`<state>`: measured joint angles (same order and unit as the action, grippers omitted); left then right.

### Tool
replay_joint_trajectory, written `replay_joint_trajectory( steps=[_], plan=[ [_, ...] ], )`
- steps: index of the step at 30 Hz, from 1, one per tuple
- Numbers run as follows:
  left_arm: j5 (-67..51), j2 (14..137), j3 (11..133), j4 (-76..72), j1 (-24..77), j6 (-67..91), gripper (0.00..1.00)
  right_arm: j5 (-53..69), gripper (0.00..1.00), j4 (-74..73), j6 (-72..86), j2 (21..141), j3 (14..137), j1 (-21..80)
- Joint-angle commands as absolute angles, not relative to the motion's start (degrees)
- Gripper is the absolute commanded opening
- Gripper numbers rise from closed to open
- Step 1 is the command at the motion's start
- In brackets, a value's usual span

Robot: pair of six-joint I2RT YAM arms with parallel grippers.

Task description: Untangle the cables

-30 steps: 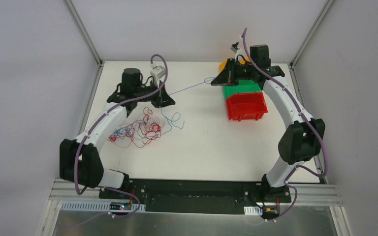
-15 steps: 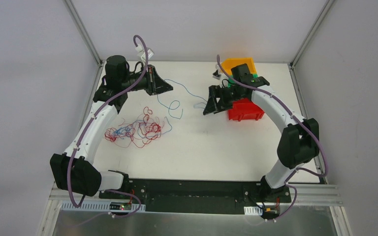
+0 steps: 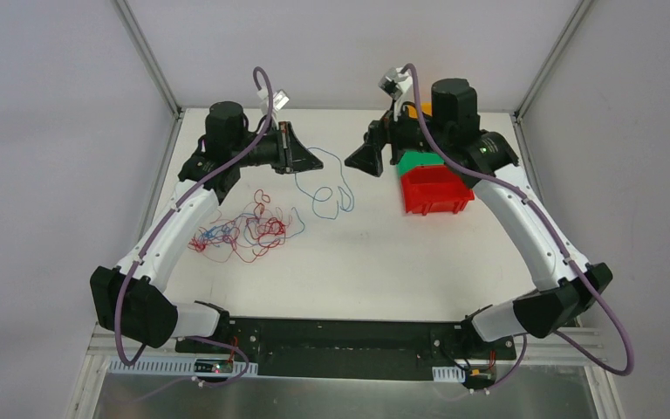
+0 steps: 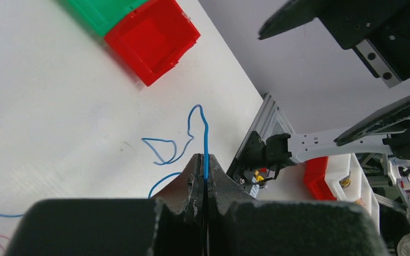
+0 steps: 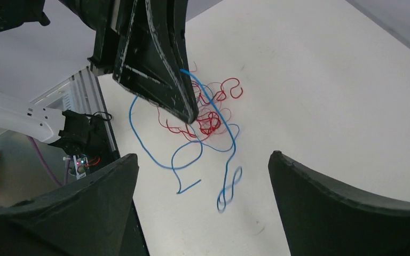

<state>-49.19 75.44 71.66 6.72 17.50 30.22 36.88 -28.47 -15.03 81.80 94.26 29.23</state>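
Observation:
My left gripper (image 3: 318,163) is shut partway along a thin blue cable (image 3: 347,199). The left wrist view shows the cable (image 4: 206,144) rising straight out of the closed tips (image 4: 204,161). It hangs from there in loose loops above the white table. A tangle of red and blue cables (image 3: 244,231) lies left of centre. My right gripper (image 3: 368,159) hovers open just right of the left one, with nothing between its fingers (image 5: 203,156). Its camera looks down on the blue cable (image 5: 232,149), the tangle (image 5: 213,114) and the left gripper (image 5: 191,116).
A red bin (image 3: 436,190) stands at the back right under my right arm, with a green bin (image 3: 426,160) behind it and an orange one (image 3: 420,108) further back. The red bin (image 4: 155,40) also shows in the left wrist view. Frame posts stand at the back corners.
My right gripper opened and let go of the blue cable, which went from taut to slack loops in the air. The right arm rose; the left gripper moved right, still holding the cable.

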Motion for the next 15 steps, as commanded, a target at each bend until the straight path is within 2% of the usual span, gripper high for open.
replay_joint_trajectory(
  steps=[1,5,8,11,12,15],
  plan=[
    [-53.61,74.73,74.88,6.32,19.74,29.32,0.00,39.96,0.90,-21.87,-13.23,86.26,97.11,31.77],
    [-55.56,74.67,75.95,6.29,20.13,28.75,0.00,40.60,0.74,-23.28,-18.26,86.65,95.01,34.27],
    [-56.09,74.57,76.44,6.32,20.14,28.72,0.00,40.99,0.54,-23.03,-19.87,86.02,91.40,34.60],
    [-52.67,74.27,76.49,6.25,20.13,29.73,0.00,40.77,0.14,-22.33,-20.79,84.95,89.09,35.53],
    [-48.27,74.10,76.39,6.16,20.13,31.06,0.00,40.18,0.01,-21.89,-20.66,84.67,88.58,36.18],
    [-39.17,74.30,76.48,5.22,20.13,38.99,0.00,38.58,0.00,-20.54,-20.33,83.89,87.46,39.06]
  ],
)
